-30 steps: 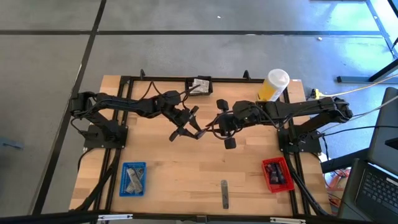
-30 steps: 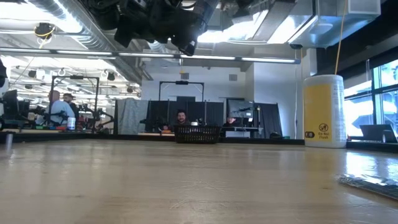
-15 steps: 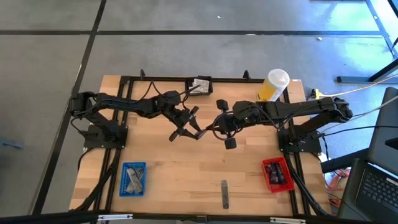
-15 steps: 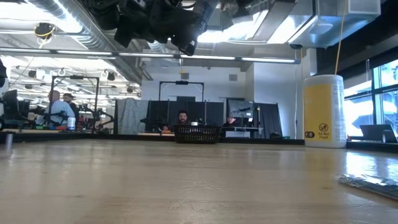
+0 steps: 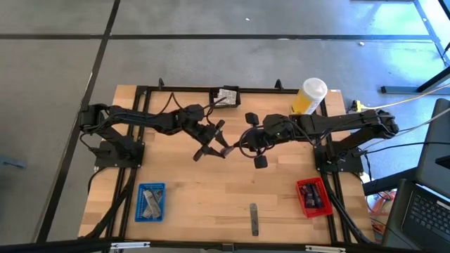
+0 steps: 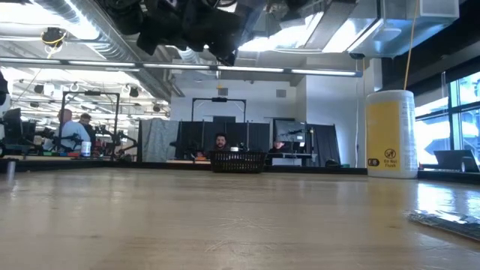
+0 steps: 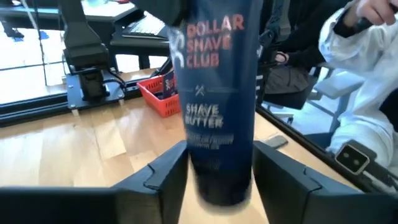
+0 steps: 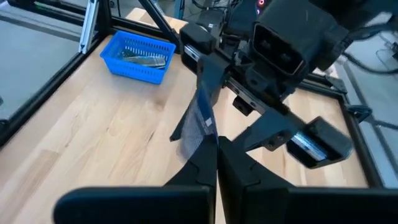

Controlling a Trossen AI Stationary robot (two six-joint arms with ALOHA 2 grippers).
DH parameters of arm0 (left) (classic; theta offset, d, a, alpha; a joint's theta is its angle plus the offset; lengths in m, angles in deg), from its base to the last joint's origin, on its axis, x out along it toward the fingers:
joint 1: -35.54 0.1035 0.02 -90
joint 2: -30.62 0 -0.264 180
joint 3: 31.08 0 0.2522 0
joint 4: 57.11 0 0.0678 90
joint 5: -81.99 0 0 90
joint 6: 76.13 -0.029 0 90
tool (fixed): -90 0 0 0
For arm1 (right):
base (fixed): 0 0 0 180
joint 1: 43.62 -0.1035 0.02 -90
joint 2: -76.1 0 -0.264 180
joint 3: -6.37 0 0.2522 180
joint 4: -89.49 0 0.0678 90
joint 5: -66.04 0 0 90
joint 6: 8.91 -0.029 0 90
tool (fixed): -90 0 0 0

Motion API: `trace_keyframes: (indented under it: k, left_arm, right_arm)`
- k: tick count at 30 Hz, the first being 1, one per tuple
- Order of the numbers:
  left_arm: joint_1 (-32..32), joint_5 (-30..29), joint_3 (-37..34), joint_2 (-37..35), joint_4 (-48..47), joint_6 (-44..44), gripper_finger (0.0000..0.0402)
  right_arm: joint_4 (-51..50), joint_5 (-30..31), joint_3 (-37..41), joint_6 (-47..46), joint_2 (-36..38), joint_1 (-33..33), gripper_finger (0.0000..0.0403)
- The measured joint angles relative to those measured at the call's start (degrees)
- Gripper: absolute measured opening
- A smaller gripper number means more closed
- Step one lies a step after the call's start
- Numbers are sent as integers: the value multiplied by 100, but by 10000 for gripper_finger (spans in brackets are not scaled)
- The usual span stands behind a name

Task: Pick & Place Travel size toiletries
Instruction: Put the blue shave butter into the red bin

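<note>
Tube (image 7: 217, 106) lettered "DOLLAR SHAVE CLUB, SHAVE BUTTER", between left hand (image 7: 219, 171) fingers, right hand (image 8: 216, 144) clamped on its flat end

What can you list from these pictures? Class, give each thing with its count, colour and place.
Tube: one, dark blue, held up between both grippers over mid-table.
Blue tray: one, front left, silvery items inside.
Red tray: one, front right, dark items inside.
Stick: one, grey, front centre.
Black basket: one, back edge, silvery packets inside.
Container: one, yellow with white cap, back right.
Table: one, light wood.
People: several, in the room behind.
Left gripper: around the tube.
Right gripper: shut on the tube's flat end.
</note>
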Motion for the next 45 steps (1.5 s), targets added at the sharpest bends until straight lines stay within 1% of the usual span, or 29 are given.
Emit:
trace_keyframes:
  k: [2, 5, 7, 9, 13, 18, 22, 28, 35, 37, 43, 45]
  left_arm:
    - [-35, -127, 0, 0, -9, 110, 187]
    - [-35, -476, 0, 0, -45, 150, 221]
    - [-31, -797, 0, 0, -44, 70, 240]
    - [-9, -953, 0, -22, -50, -135, 253]
    - [40, -1043, 0, -193, -71, -511, 259]
    - [62, -1453, 0, -449, -230, -458, 257]
    - [59, -1782, 0, -500, -169, -388, 260]
    - [59, -2202, 0, -498, -132, -385, 258]
    - [55, -2221, 2, -498, -204, -365, 260]
    - [55, -2221, 1, -498, -218, -340, 259]
    - [55, -2221, 2, -498, -166, -333, 259]
    - [55, -2221, 2, -498, -170, -331, 260]
  right_arm:
    - [-35, 2, 0, -104, 23, 0, 1]
    - [-166, 30, 0, -205, 100, 2, 1]
    - [-338, 91, 0, -330, 142, 2, 1]
    - [-600, 177, 0, -508, 189, 2, 1]
    - [-1298, 197, -4, -990, 239, -1, 0]
    - [-2394, 212, -4, -1766, 251, -114, 0]
    - [-3105, 212, -4, -2530, 251, -298, 0]
    - [-3671, 147, -4, -3639, 261, -743, 0]
    - [-4074, -156, -4, -5168, 417, -1359, 0]
    - [-4090, -197, -4, -5682, 476, -1633, 0]
    - [-4383, -197, -4, -7631, 597, -2762, 0]
    - [-4514, -398, -4, -8399, 606, -3078, 0]
